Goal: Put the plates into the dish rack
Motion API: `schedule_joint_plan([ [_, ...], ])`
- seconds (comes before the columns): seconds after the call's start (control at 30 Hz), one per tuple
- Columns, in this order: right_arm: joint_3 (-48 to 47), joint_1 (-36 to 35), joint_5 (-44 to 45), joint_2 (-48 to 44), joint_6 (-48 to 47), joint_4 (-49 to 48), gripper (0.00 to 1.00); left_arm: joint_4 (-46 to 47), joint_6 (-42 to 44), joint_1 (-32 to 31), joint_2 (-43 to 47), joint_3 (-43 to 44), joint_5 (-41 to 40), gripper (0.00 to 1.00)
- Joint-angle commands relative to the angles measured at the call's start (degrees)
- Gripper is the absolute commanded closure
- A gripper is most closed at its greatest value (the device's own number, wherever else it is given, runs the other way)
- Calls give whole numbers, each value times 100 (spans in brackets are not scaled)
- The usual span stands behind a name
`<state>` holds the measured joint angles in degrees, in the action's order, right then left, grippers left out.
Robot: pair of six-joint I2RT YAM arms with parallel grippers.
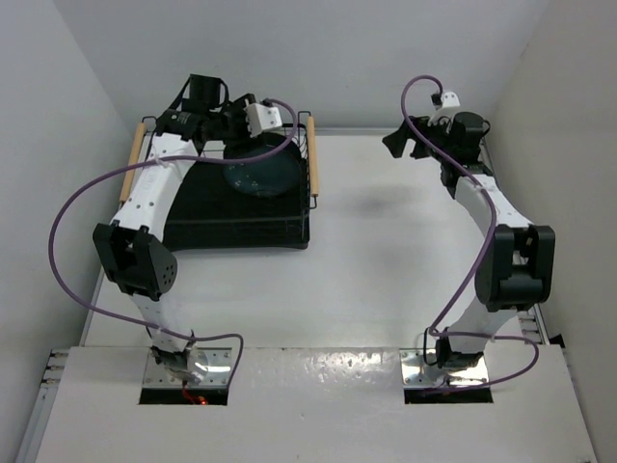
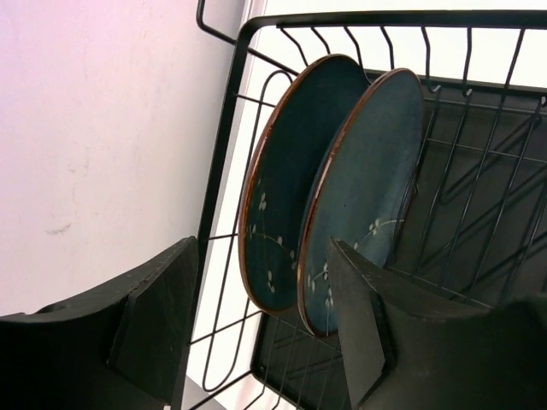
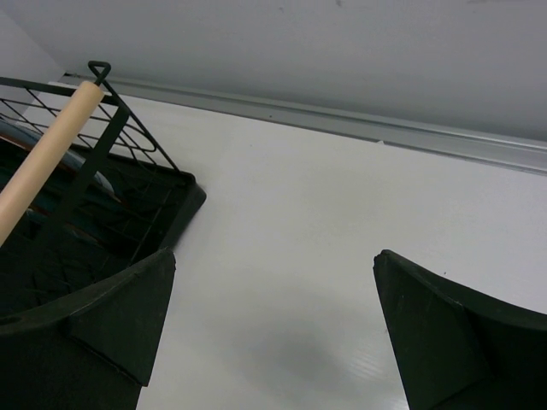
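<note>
Two dark teal plates stand on edge side by side in the dish rack (image 2: pixel 385 17), leaning against its end wires: one (image 2: pixel 286 188) further out, the other (image 2: pixel 367 196) beside it. From above only one plate (image 1: pixel 262 169) shows clearly, at the far right end of the dish rack (image 1: pixel 231 227). My left gripper (image 2: pixel 263 248) hangs just over them, part open, its fingers (image 2: pixel 158 325) apart and gripping nothing. In the top view the left gripper (image 1: pixel 234 135) is above the rack's far end. My right gripper (image 1: pixel 397 143) is open and empty over the white table, right of the rack.
The rack has light wooden handles (image 1: pixel 310 154) on both short sides; one handle (image 3: pixel 47 158) and the rack corner (image 3: pixel 128 205) show at the left of the right wrist view. White walls enclose the table at the back and sides.
</note>
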<state>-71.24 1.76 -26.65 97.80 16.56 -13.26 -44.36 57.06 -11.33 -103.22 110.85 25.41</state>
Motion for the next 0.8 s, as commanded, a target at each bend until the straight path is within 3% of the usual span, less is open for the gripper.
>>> schedule_joint_plan([
  [0.0, 128, 26, -129, -331, 23, -371, 1, 15, 148, -36, 250, -72, 166, 33],
  [0.13, 234, 26, -130, -507, 76, -371, 1, 15, 69, -36, 250, 191, 166, 31],
  [0.2, 295, 26, -130, -525, 67, -345, 1, 268, -552, 17, 189, 455, 53, 31],
  [0.37, 269, 88, -42, -578, 339, 6, 1, 2383, -3737, 586, 240, 508, -1299, 30],
  [0.47, 312, 132, 151, -639, 375, 419, 0, 2617, -4849, 1148, 310, 508, -2397, 30],
  [0.6, 365, 132, 721, -815, 217, 1182, 0, 2345, -5108, 1677, 679, 35, -3243, 30],
  [0.77, 401, 167, 1416, -999, 234, 1957, 0, 2536, -5012, 2099, 2056, -1538, -3894, 30],
])
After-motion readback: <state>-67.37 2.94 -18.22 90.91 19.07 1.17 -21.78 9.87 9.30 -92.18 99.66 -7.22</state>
